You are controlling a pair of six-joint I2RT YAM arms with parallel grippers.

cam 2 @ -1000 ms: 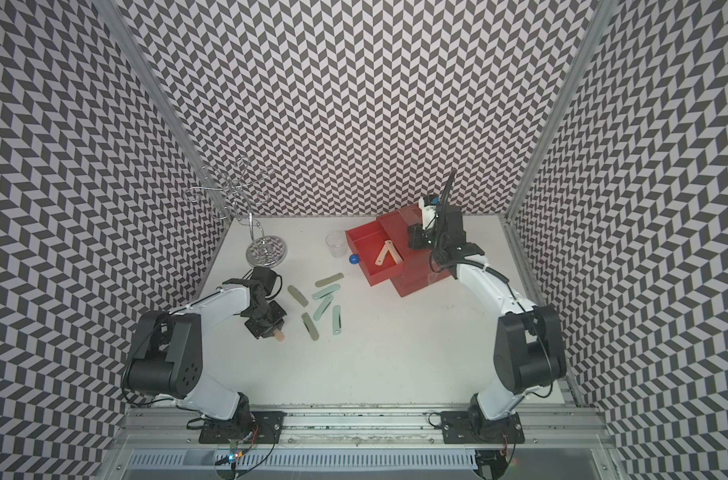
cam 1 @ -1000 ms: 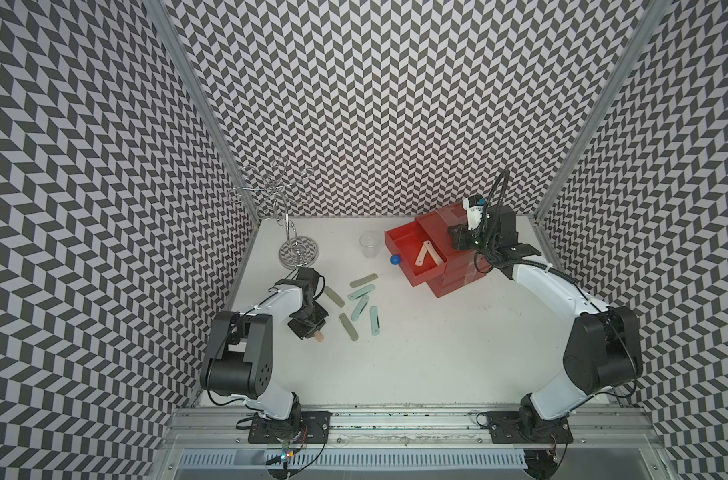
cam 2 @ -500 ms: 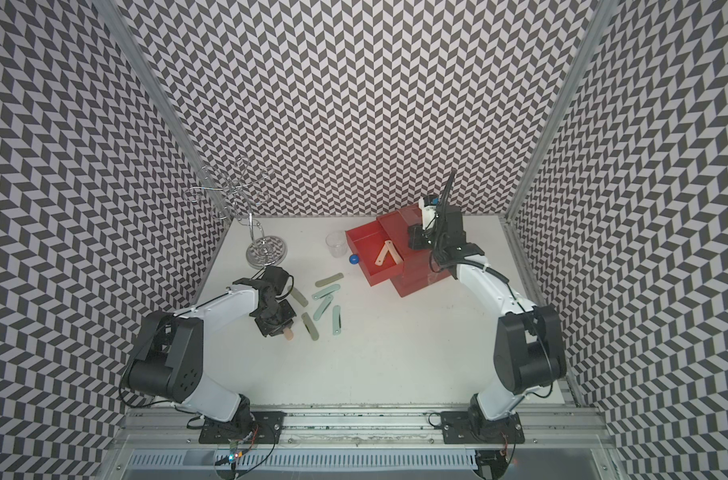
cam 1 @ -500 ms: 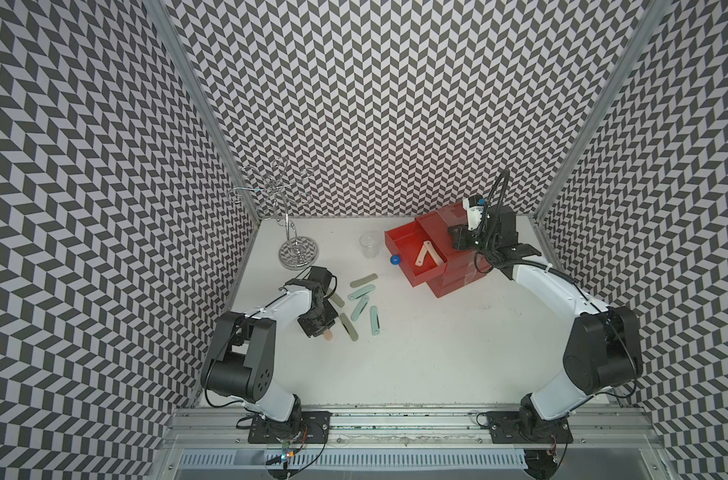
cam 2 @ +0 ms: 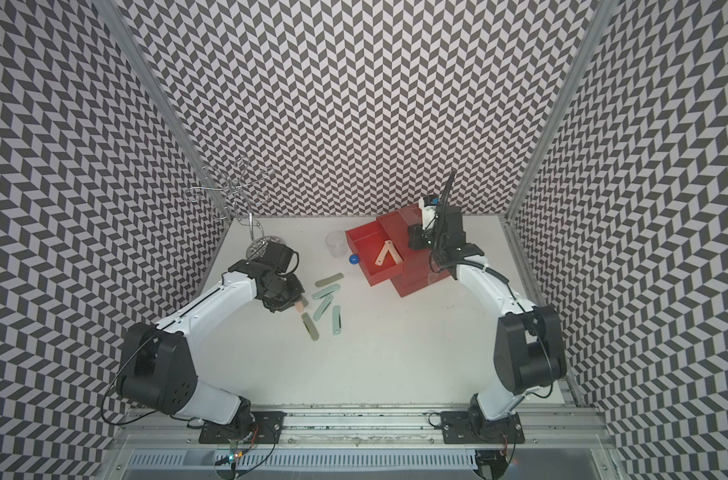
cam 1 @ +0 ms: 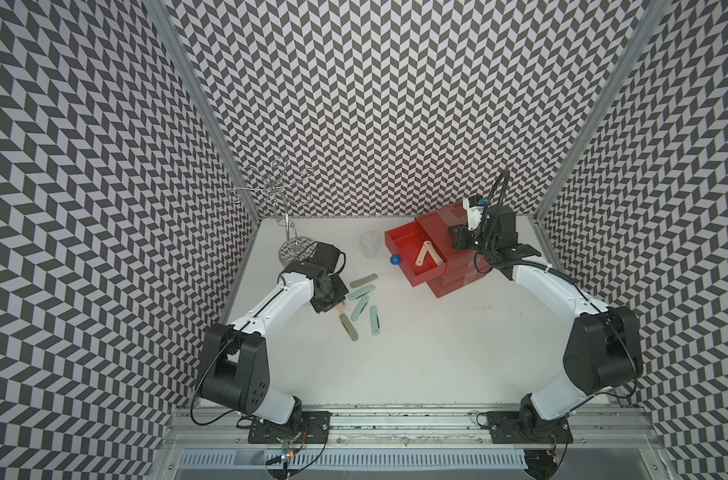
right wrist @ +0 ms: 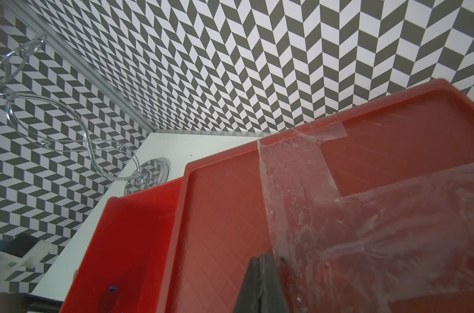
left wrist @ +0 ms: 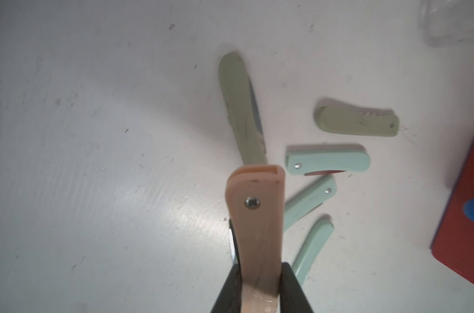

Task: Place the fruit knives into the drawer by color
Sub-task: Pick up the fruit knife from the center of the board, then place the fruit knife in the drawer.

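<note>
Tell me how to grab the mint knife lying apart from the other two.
I'd take the mint knife at mid-length, straight from above, jaws across its narrow width. It lies flat on the table, both long edges clear, so only the thin sides offer a pinch.

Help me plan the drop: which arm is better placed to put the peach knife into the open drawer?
Left: the left pincer grips the peach knife. The right pincer is shut, empty, above the drawer box.
</note>
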